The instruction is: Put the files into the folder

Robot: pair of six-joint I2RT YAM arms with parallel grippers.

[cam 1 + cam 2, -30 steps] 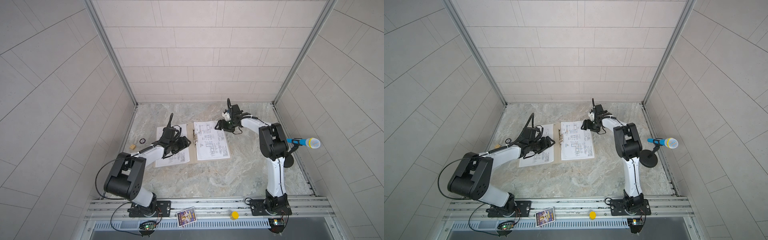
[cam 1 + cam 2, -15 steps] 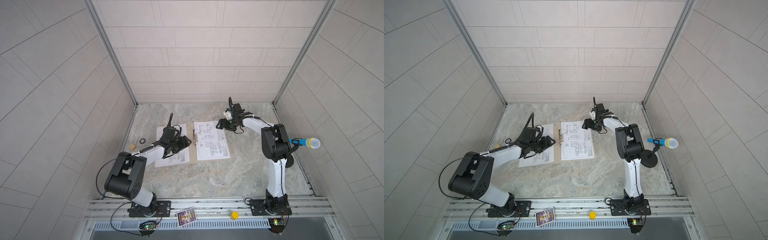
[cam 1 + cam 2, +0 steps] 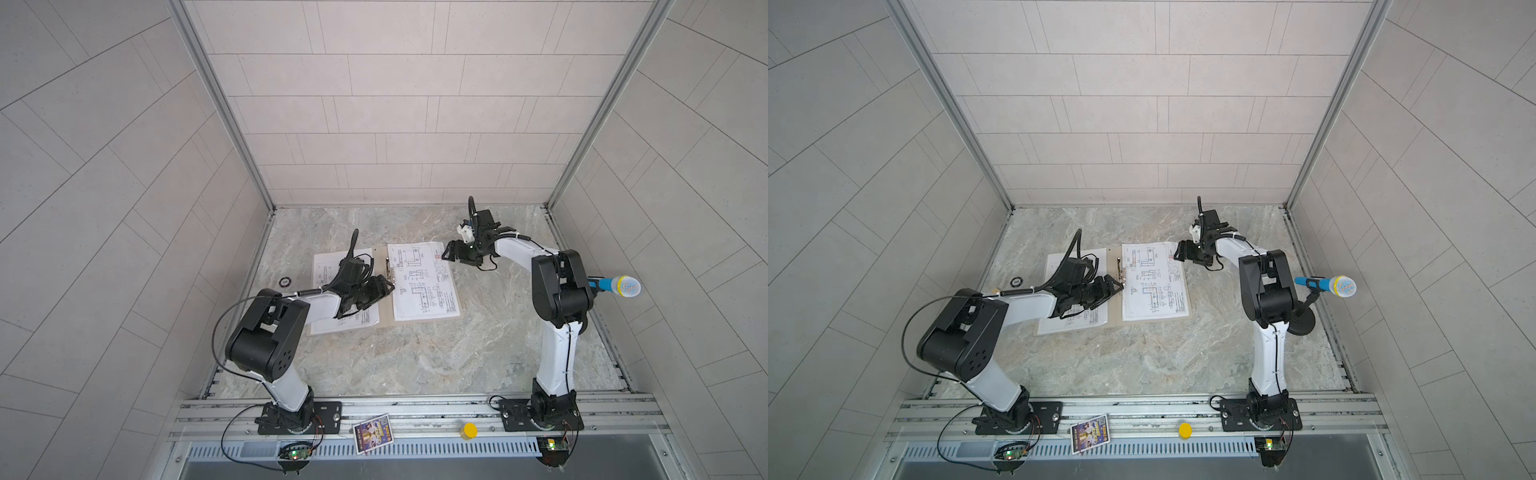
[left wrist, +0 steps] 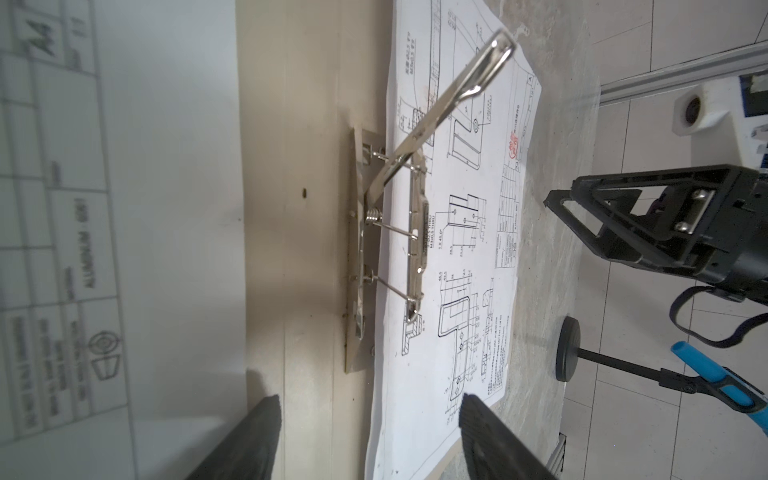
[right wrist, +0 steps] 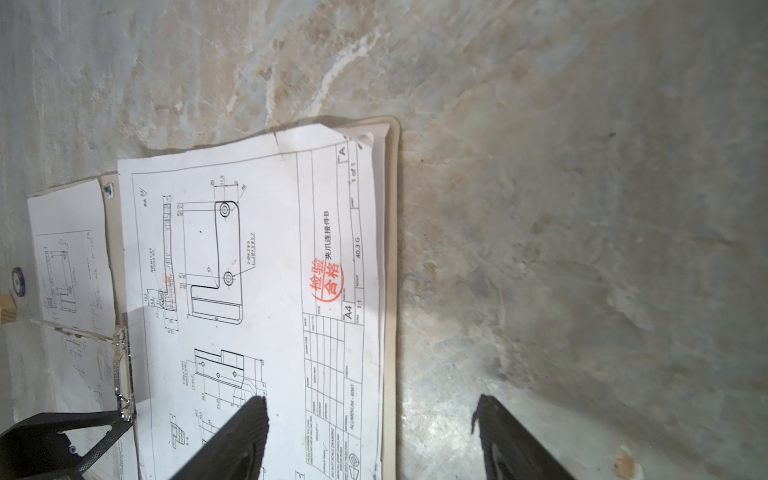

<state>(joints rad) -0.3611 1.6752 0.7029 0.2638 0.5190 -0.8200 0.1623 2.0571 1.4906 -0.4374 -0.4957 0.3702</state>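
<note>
The tan folder (image 3: 385,321) (image 3: 1115,318) lies open on the marble table. White files printed with line drawings cover both halves: one sheet on the left half (image 3: 328,266) (image 3: 1059,266), a red-stamped sheet (image 3: 424,286) (image 5: 249,249) topping the right half. The silver clip (image 4: 415,232) on the spine has its lever (image 4: 453,91) raised. My left gripper (image 3: 384,286) (image 4: 370,405) is open and empty, low over the spine beside the clip. My right gripper (image 3: 451,251) (image 5: 371,401) is open and empty, straddling the folder's right edge near its far corner.
A blue microphone (image 3: 615,286) on a black stand rises beside the right arm's elbow. Left of the folder lie a black ring (image 3: 285,281) and a small wooden block (image 3: 995,289). A colourful card (image 3: 372,432) and a yellow cap (image 3: 470,430) rest on the front rail.
The right arm has drawn slightly to the right, and its jaws have widened a touch. The left arm has moved to the right, toward the clip; the sheets have not moved.
</note>
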